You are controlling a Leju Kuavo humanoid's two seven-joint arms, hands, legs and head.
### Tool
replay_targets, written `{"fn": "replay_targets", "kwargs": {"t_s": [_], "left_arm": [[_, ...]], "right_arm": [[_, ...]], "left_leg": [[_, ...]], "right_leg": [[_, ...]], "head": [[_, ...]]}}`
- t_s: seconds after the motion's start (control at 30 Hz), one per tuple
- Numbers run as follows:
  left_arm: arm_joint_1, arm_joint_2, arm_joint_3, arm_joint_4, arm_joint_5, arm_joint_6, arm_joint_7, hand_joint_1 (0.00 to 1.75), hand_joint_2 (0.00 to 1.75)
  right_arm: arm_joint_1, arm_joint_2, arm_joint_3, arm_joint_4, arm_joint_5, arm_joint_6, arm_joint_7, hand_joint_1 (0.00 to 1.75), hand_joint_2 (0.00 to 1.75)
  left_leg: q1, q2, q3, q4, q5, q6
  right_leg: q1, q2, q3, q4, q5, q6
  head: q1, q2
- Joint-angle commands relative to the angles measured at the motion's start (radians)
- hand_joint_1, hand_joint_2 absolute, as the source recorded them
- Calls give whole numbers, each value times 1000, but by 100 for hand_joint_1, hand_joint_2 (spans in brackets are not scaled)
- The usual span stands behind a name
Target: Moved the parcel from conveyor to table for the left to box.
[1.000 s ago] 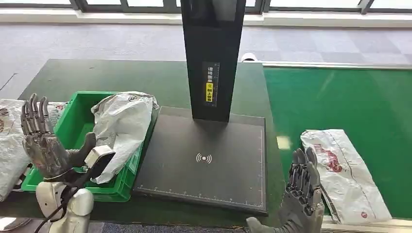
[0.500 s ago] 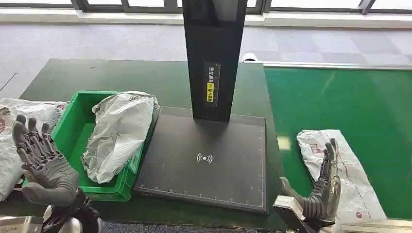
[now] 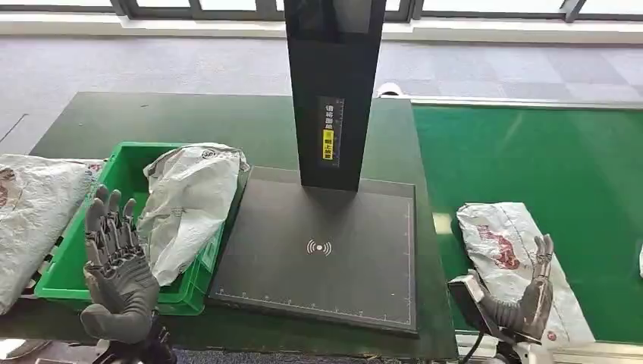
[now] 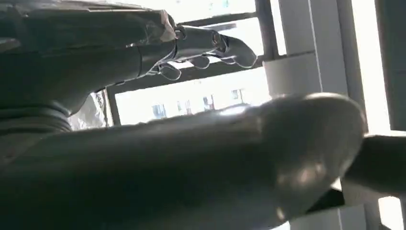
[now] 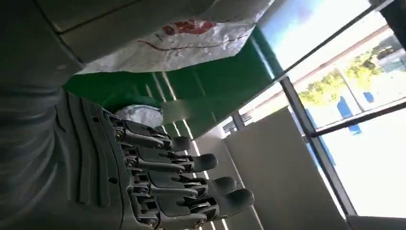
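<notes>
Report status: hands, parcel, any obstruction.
Left hand open by green bin. Right hand open beside parcel, on conveyor. Scanner pad bare.

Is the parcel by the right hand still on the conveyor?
Yes. The parcel lies flat on the green conveyor; the right hand holds nothing.
</notes>
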Motion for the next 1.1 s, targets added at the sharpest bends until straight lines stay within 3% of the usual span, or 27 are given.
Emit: {"fn": "replay_targets", "kwargs": {"t_s": [0.03,0.23,0.27,0.4,0.5,0.8,0.93,1.1], "left_arm": [[-7,-8,31,43,-8,-14,3,0,0],[11,-38,74,5,-25,-86,14,0,0],[21,-40,74,-5,-30,-98,12,0,0],[22,-50,73,19,-51,-117,12,0,0],[8,-52,71,30,-54,-126,12,0,0],[4,-52,71,29,-60,-132,16,0,0],[-2,-54,72,28,-64,-131,22,0,0],[8,-58,77,8,-67,-113,28,0,0]], "right_arm": [[-57,40,-141,160,13,3,-1,0,175],[-73,54,-270,267,189,79,155,0,175],[-73,59,-313,273,223,95,231,0,175],[-59,72,-473,275,296,188,233,0,175],[-67,69,-519,308,316,232,227,0,175],[-89,60,-546,356,357,235,253,0,175],[-123,8,-588,501,409,260,294,0,175],[-192,-28,-551,649,462,239,296,0,175]], "left_leg": [[0,0,2,-1,0,0],[1,-1,4,-3,0,0],[1,-1,4,-2,0,0],[0,-2,2,-1,0,0],[0,-3,2,-1,-1,0],[0,-1,2,-1,-1,0],[1,-3,3,-3,0,0],[1,0,4,-2,-1,1]], "right_leg": [[0,1,2,-2,0,-1],[1,0,4,-4,0,-1],[1,0,4,-3,0,-1],[0,-2,3,-2,-1,-1],[1,-3,3,-2,-1,0],[0,0,2,-2,0,0],[1,-2,4,-4,0,-1],[1,0,5,-4,1,0]], "head": [[0,0],[0,0],[0,0],[0,0],[0,0],[0,0],[0,0],[0,0]]}}
